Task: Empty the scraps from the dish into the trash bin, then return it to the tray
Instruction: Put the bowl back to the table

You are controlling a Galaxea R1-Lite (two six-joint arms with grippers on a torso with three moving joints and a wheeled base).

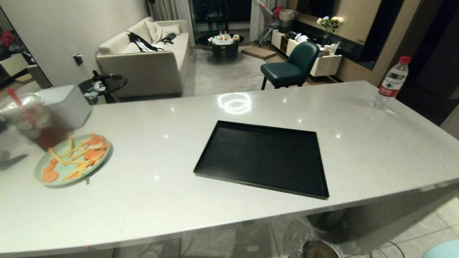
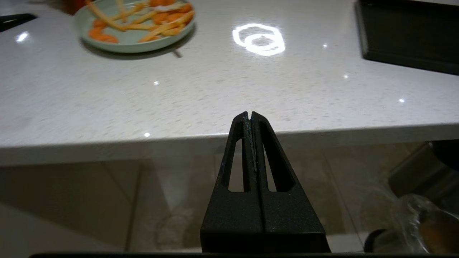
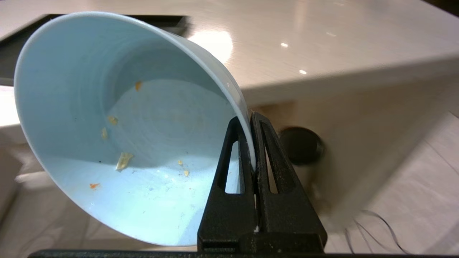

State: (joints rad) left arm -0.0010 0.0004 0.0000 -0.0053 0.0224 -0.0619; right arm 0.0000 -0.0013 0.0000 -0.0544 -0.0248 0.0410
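One black tray (image 1: 261,159) lies bare at the middle of the desk (image 1: 161,186), with open surface on every side of it. One green plate (image 1: 71,159) of orange and yellow pieces sits near the desk's left edge. The right wrist view shows the light-blue dish (image 3: 118,136): the right claw (image 3: 252,118) is clamped on its rim, holding it tipped off the desk's front edge, a few crumbs (image 3: 123,160) inside. The left claw (image 2: 250,115), pressed together and holding nothing, hangs before that edge. One trash bin (image 1: 319,249) stands below.
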